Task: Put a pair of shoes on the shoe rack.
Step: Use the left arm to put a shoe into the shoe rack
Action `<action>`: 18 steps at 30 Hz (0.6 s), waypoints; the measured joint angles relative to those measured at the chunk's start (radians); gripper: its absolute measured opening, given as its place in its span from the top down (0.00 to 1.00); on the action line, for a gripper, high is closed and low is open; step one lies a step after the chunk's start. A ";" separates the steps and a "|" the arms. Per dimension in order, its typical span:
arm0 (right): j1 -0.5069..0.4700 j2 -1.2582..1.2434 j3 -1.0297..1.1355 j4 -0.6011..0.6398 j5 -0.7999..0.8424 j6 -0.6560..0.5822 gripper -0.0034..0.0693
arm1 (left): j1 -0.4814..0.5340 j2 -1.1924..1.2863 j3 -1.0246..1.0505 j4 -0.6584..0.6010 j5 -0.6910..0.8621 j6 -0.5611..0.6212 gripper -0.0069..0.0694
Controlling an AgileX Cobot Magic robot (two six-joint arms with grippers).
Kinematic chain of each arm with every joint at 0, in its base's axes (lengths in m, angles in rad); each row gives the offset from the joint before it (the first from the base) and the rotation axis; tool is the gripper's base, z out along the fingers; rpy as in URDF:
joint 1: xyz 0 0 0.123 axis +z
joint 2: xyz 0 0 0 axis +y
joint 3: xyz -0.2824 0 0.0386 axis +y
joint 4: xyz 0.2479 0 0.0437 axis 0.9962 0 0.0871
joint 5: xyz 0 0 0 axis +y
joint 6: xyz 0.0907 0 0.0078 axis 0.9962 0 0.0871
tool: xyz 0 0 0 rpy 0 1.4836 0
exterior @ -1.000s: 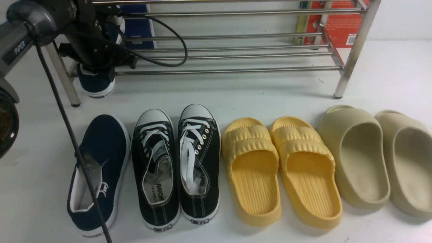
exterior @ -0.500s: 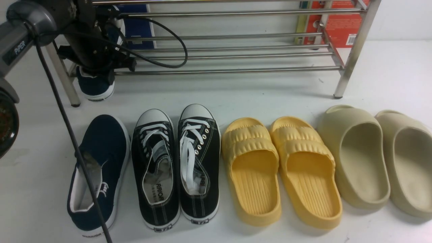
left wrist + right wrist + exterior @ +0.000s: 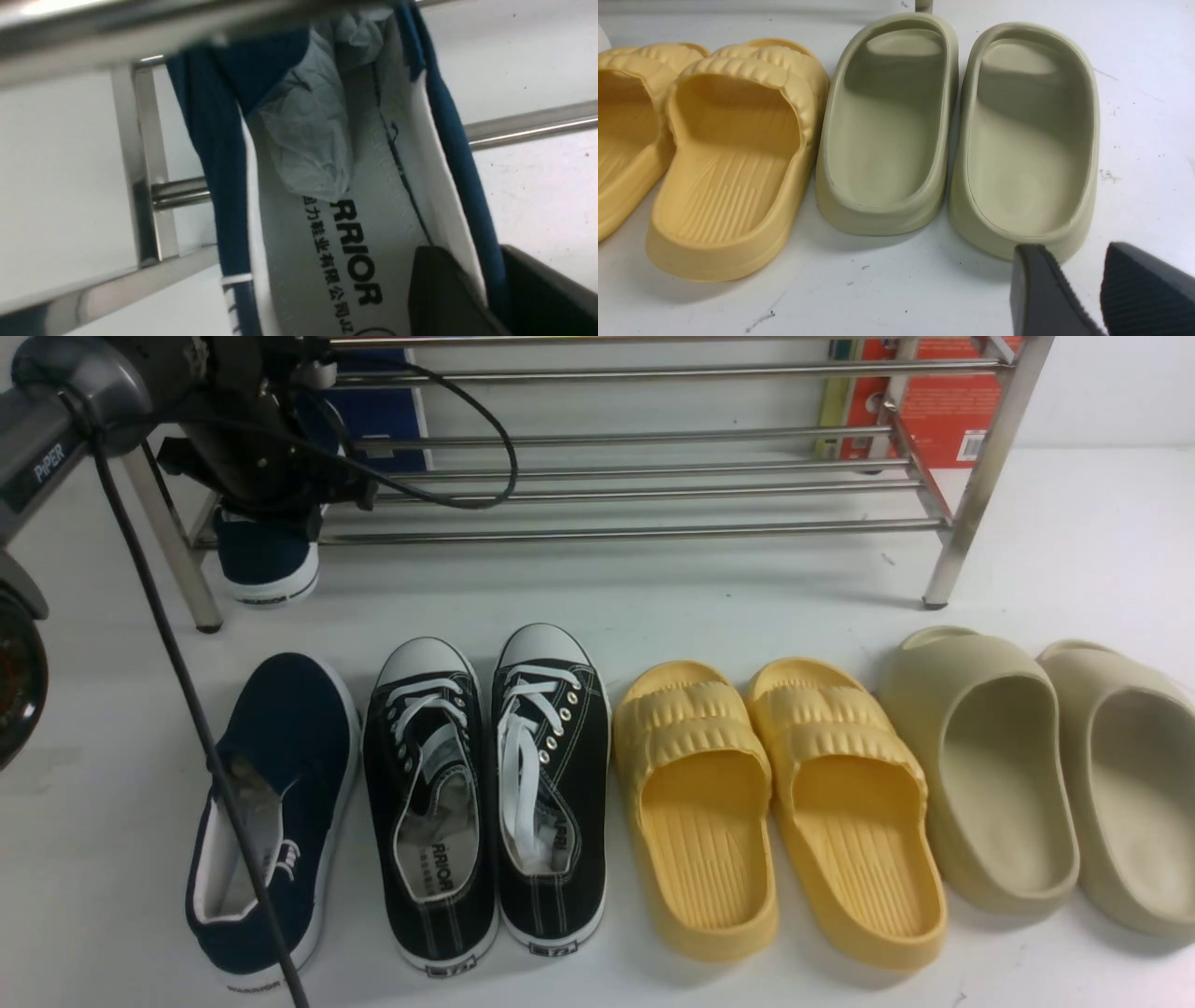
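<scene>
Progress: roughly half done, by my reading. One navy shoe (image 3: 266,565) was at the shoe rack (image 3: 653,533); its mate (image 3: 271,803) was still on the table (image 3: 747,607).
Racked shoe, place: left end of the rack, low tier, just inside the front-left leg. In the left wrist view a rod passed under it.
Racked shoe, heading: toe away from the robot and into the rack, heel toward the robot and overhanging the front rod. Long axis ran front to back, crosswise to the rods. The heel seemed to hang low; whether the sole sat flat I could not tell.
Second shoe, place: left end of the row on the table, just beside the black lace-up sneakers (image 3: 485,793).
Second shoe, heading: upright on its sole, toe toward the rack and angled slightly right, heel nearest the robot.
Left gripper (image 3: 472,261): straddled the racked shoe's side wall near the heel, one finger inside on the white lining, one outside. Whether it pinched the wall or had let go, I could not tell.
Right gripper (image 3: 1073,252): fingers apart, nothing between them, low over the table near the beige slides (image 3: 952,130).
Left to do: confirm the first shoe is settled and freed, then carry the second shoe up beside it, toe-in to match.
</scene>
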 joint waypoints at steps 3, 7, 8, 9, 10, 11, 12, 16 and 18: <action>0.000 0.000 0.000 0.000 0.000 0.000 0.62 | 0.000 -0.008 -0.001 -0.006 -0.002 0.000 0.67; 0.000 0.000 0.000 0.000 0.000 0.000 0.62 | 0.000 -0.037 -0.001 -0.027 -0.002 -0.012 0.61; 0.000 0.000 0.000 0.000 0.000 0.000 0.62 | 0.000 -0.056 -0.001 -0.039 -0.002 -0.024 0.59; 0.000 0.000 0.000 0.000 0.000 0.000 0.62 | 0.000 -0.060 -0.001 -0.040 -0.002 -0.028 0.58; 0.000 0.000 0.000 0.000 0.000 0.000 0.62 | 0.000 -0.071 -0.001 -0.046 -0.002 -0.034 0.58; 0.000 0.000 0.000 0.000 0.000 0.000 0.62 | 0.000 -0.090 -0.001 -0.051 0.012 -0.046 0.57; 0.000 0.000 0.000 0.000 0.000 0.000 0.62 | 0.000 -0.095 -0.001 -0.052 0.020 -0.049 0.57; 0.000 0.000 0.000 0.000 0.000 0.000 0.62 | 0.000 -0.172 0.005 -0.094 0.179 -0.124 0.67; 0.000 0.000 0.000 0.000 0.000 0.000 0.62 | 0.000 -0.201 0.017 -0.104 0.215 -0.145 0.75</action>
